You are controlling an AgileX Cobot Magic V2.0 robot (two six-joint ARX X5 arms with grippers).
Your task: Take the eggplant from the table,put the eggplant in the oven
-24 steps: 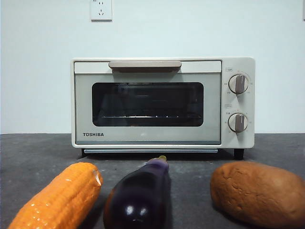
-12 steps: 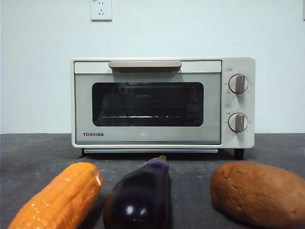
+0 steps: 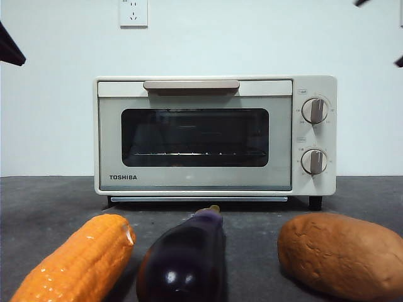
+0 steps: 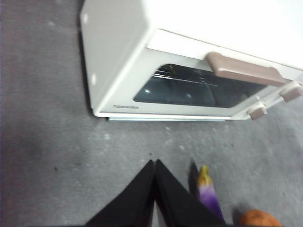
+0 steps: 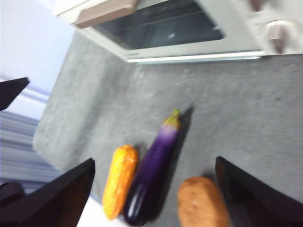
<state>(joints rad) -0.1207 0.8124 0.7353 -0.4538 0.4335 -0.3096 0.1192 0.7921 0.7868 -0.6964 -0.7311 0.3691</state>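
Note:
The glossy dark purple eggplant (image 3: 182, 264) lies on the dark grey table (image 3: 252, 220), in front of the cream-white Toshiba oven (image 3: 195, 179), whose glass door is closed. Its pale stem end points toward the oven. My right gripper (image 5: 154, 161) hangs high up, well to the right of the eggplant (image 5: 152, 177), open wide with nothing between its jaws. The left gripper (image 4: 155, 163) is shut and empty, high above the table well to the left of the eggplant.
An orange corn cob (image 3: 75, 264) lies left of the eggplant and a brown bread-like lump (image 3: 343, 255) to its right. Black arm tips show at the front view's top left corner (image 3: 9, 49) and top right corner (image 3: 398, 61). A wall stands behind the oven.
Black arm tips have come into the front view at both top corners. The eggplant, corn, bread and oven have not moved.

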